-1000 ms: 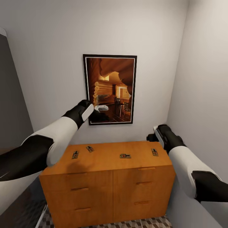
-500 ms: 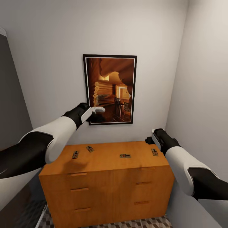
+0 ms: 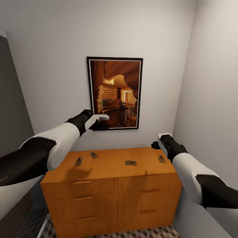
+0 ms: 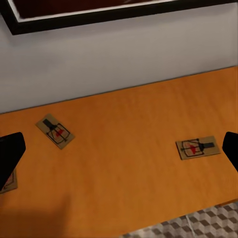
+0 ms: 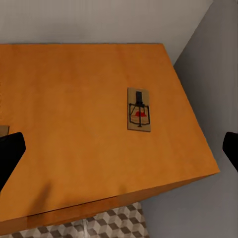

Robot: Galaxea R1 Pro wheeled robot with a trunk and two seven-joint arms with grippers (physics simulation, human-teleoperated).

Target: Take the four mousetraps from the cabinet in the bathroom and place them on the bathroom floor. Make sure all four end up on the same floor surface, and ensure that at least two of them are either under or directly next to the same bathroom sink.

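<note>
Since a second ago your right gripper [image 3: 162,140] sank slightly; both grippers hover open, empty. All four mousetraps [image 3: 130,162] sit flat atop the cabinet [image 3: 112,195], so careless descents might knock one off.

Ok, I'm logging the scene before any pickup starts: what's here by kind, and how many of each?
Mousetraps: 4, all on the cabinet top
Cabinet: 1
Framed picture: 1
Grippers: 2, left and right, both above the cabinet
Total: 8
</note>
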